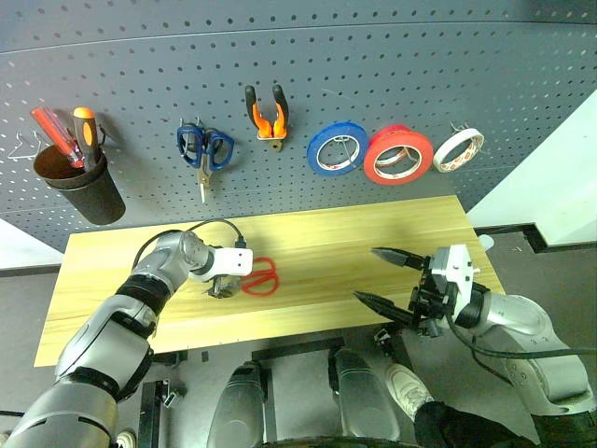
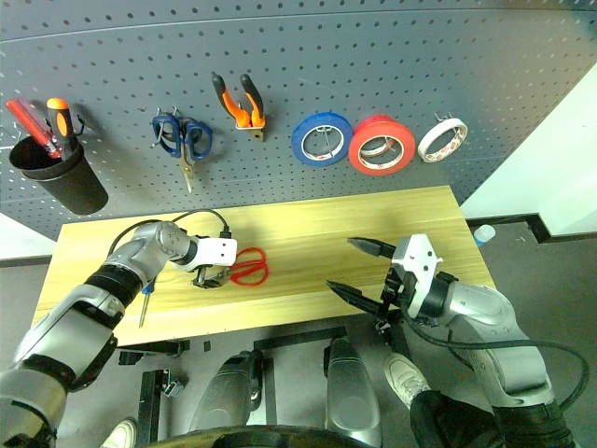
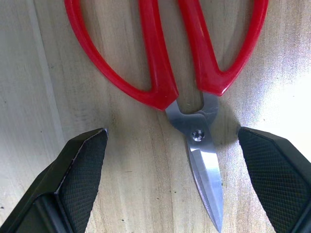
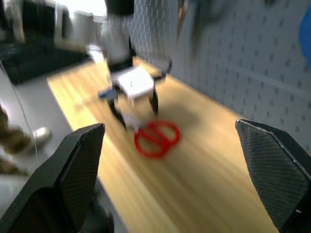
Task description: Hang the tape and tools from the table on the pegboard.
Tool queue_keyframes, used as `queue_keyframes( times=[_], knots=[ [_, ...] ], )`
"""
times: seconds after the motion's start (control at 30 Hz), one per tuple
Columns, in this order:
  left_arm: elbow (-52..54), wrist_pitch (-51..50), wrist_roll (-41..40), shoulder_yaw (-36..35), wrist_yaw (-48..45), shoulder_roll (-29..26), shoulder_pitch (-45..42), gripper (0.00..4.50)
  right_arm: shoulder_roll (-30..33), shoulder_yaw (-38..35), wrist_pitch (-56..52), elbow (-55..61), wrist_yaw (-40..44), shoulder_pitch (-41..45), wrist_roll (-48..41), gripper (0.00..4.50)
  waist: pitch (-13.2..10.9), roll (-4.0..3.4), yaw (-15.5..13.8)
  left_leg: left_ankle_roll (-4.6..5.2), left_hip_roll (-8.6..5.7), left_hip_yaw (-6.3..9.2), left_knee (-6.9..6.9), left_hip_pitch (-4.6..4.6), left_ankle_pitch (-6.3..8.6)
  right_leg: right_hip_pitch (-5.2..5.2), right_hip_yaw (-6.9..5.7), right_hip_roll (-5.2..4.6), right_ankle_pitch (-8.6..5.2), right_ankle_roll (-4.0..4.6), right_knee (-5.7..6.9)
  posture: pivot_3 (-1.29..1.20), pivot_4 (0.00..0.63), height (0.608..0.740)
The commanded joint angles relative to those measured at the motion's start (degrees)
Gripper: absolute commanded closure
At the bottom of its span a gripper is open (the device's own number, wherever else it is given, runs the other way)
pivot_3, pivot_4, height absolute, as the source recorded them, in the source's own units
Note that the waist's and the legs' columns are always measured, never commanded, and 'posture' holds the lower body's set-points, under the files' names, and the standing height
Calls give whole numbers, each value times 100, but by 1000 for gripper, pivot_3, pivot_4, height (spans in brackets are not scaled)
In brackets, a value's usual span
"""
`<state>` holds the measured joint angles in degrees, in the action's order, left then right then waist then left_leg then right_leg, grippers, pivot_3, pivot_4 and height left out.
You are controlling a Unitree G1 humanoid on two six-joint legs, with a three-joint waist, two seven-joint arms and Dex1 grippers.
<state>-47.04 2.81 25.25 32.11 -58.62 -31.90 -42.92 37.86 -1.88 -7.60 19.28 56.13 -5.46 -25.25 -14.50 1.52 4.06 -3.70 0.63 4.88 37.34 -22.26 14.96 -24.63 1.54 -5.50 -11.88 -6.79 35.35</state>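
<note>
Where the scissors [image 3: 187, 92] lie, the left tool [image 3: 172, 170] (open) straddles their blades.

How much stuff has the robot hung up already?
Done: the red-orange tape and pliers hang on the pegboard. In hand: the open left gripper straddles the red-handled scissors on the table. Left: scissors and blue-handled screwdriver.

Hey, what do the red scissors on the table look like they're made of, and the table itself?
Scissors: the handles look like glossy red plastic, smooth with soft highlights. The blades look like bare polished steel, silver and reflective, joined by a small metal pivot screw.
Table: apparently light yellowish wood planks, with visible grain lines and seams. The finish looks matte to lightly sealed; solid wood or veneer can't be told.
</note>
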Motion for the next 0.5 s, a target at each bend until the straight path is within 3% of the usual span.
queue_keyframes(
  times=[0.03, 0.23, 0.33, 0.5],
  knots=[
    [50, -9, 78, -17, 64, 30, 149, 46, 187, 145, 703, -256, 310, -122, 535, 0, 16, 0, 0, 0, 0, 0, 0, 3, 0, 2, 0, 0, 0, 0, 0, -150, 169, 730],
    [65, -71, 79, -65, 86, 49, 195, 46, 203, 279, 1295, -560, 411, -65, 919, 0, 42, -15, 2, 0, 0, 0, 0, 12, 0, 9, 1, 0, 0, 0, 3, -144, 167, 730],
    [39, -117, 66, -89, 76, 53, 212, 609, 179, 297, 1352, -592, 407, -4, 918, 0, 47, -20, 0, 0, 0, 0, 0, 14, 0, 11, 1, 0, 0, 0, 4, -143, 167, 730],
    [47, -224, 20, -167, 15, 58, 255, 2289, 174, 304, 1377, -626, 406, 67, 892, 0, 55, -25, -7, 0, 0, 0, 1, 30, 0, 24, 1, 0, 0, 0, 11, -140, 166, 730]
  ],
)
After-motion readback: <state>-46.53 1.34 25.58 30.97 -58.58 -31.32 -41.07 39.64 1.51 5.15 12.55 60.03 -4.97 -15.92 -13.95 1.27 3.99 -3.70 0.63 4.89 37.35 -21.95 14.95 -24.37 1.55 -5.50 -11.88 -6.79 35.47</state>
